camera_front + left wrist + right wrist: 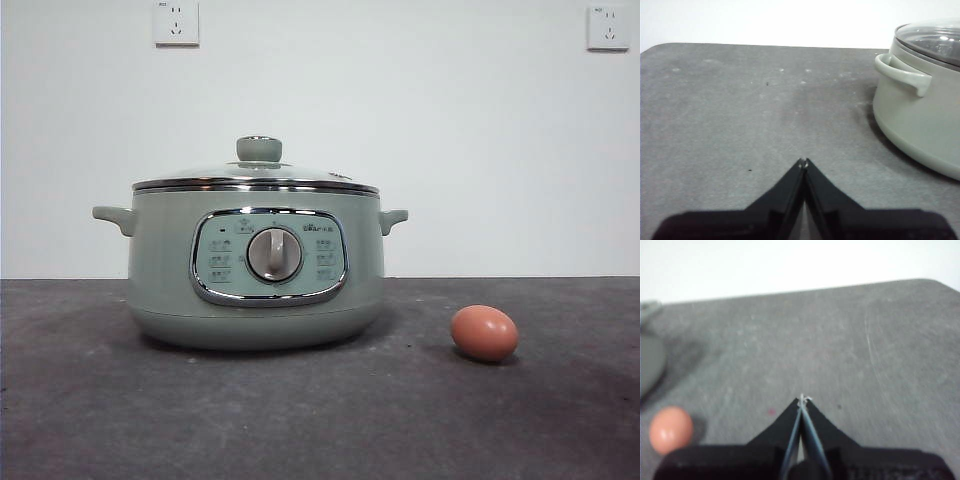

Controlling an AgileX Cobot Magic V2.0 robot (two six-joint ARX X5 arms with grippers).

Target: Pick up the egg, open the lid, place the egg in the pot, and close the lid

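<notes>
Sage-green and large, the electric cooking pot (255, 265) stands on the dark grey table (90, 420), with its silver dial (274, 254) facing the front camera. The glass lid (256, 176) sits closed on the pot, its green knob (259, 149) on top. The brown-orange egg (484, 333) lies on the table beside the pot, apart from it and not touching anything.

No step of the task seems to be started. The egg is not picked up, the lid is not opened, and nothing is placed in the pot as far as can be seen.

The left gripper (803, 161) hovers over bare table near the pot's side handle (902, 75), with its jaws pressed together and holding nothing. The right gripper (802, 399) is also closed and empty; the egg shows near it in its wrist view, so this arm is probably the better one for the first pick. All four steps are left to do.
</notes>
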